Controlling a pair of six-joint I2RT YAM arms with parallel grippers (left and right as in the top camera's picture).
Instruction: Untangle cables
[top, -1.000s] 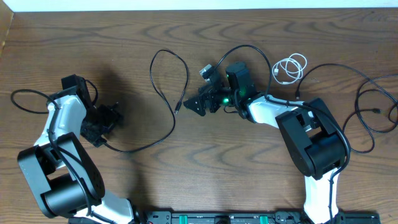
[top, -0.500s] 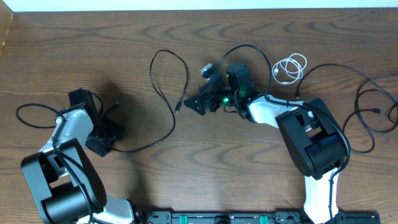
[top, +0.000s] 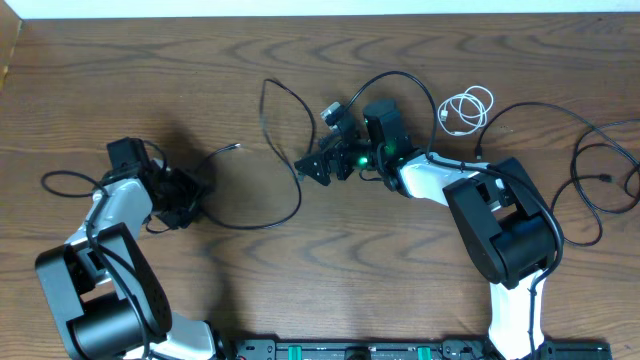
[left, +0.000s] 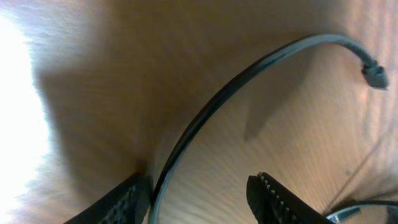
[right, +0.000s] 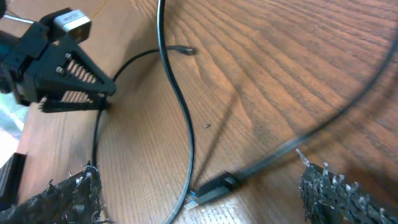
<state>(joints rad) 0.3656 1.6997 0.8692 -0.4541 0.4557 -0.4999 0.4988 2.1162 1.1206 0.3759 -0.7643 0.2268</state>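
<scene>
A thin black cable (top: 282, 215) loops across the table's middle. One small plug end (top: 238, 147) lies just right of my left gripper (top: 190, 190). In the left wrist view this cable (left: 236, 81) runs down between the jaws of the left gripper (left: 200, 190), against the left finger (left: 127, 202), and the jaws stand apart. My right gripper (top: 313, 168) is wide open over the cable's other plug (right: 214, 185), which lies between its fingers (right: 208, 199) without touching them. A coiled white cable (top: 467, 108) lies at the back right. More black cables (top: 598, 185) sprawl at the far right.
The white wall edge (top: 320, 8) runs along the table's far side. The left arm's own thick cable (top: 60, 180) loops at the far left. The arms' bases (top: 500, 250) stand near the front edge.
My left gripper moved up and right and its jaws narrowed round the black cable. The cable's loop shifted right and one plug end swung out beside the left gripper. The right arm stayed put.
</scene>
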